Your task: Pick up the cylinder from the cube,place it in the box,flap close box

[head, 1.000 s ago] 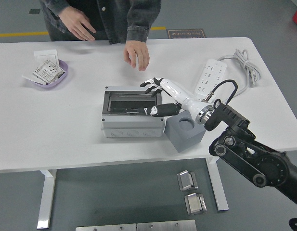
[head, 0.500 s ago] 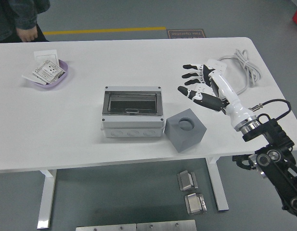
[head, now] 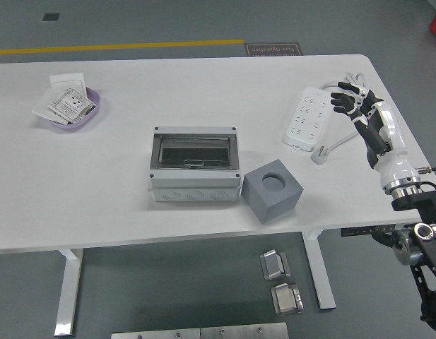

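Note:
The grey cube (head: 273, 191) sits near the table's front edge, and its round hole on top is empty. To its left stands the grey box (head: 195, 169), its dark see-through flap lying flat over the opening. No cylinder shows anywhere; the tinted flap hides what is inside the box. My right hand (head: 350, 99) hovers at the table's right side, past the power strip, fingers spread and holding nothing, far from cube and box. The left arm is out of the picture.
A white power strip (head: 308, 116) with its plug and coiled cable (head: 359, 88) lies at the right, just beside my right hand. A purple bowl (head: 90, 113) with white packets stands at the far left. Metal blocks lie on the floor below the table.
My right hand has drawn back from the box's flap, swung right past the cube and out to the table's right edge. The person at the far side has left the view.

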